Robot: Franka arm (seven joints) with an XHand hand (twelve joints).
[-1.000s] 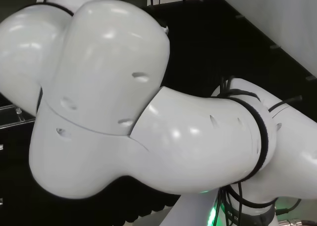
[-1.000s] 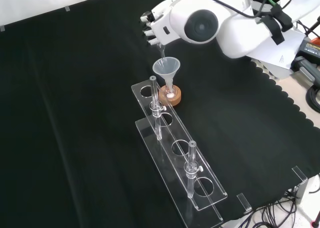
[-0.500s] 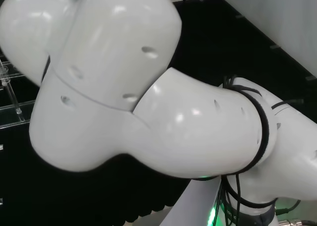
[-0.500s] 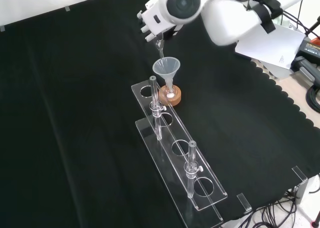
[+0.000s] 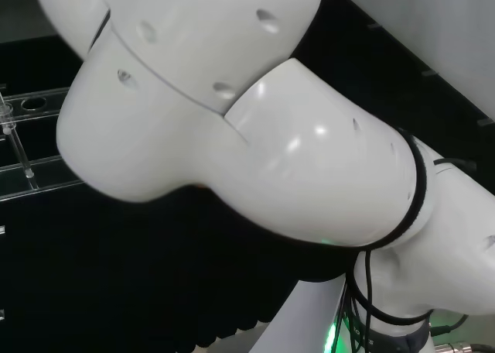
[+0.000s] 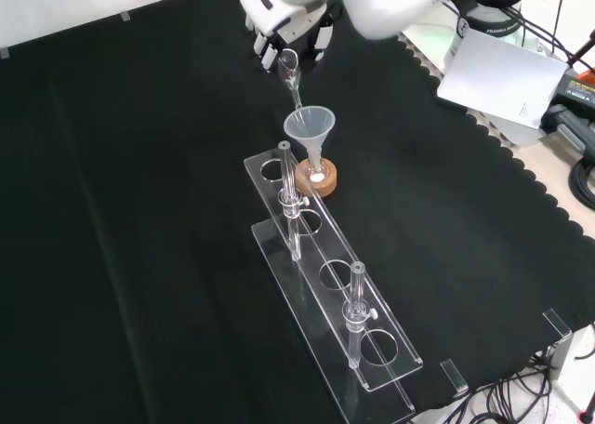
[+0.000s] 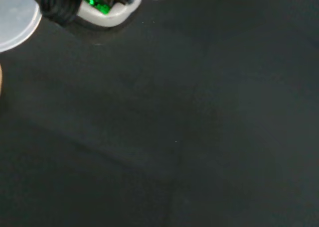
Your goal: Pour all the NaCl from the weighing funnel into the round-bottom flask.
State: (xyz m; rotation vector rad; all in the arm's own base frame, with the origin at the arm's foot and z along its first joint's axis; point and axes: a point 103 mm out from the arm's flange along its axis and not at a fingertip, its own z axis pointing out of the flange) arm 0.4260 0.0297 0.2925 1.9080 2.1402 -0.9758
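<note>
In the front view, the small clear glass weighing funnel (image 6: 290,73) hangs tilted, its thin spout pointing down toward the wide mouth of the clear cone-shaped funnel (image 6: 310,126). The black and white robot hand (image 6: 284,19) holds the upper end of the weighing funnel with curled fingers. The spout tip is just above the rim of the cone-shaped funnel. The cone-shaped funnel stands upright with its stem in the neck of the small clear round-bottom flask (image 6: 316,174). A little white powder lies inside the flask. The flask sits on a brown cork ring stand (image 6: 322,181) on the black worktop (image 6: 139,210).
</note>
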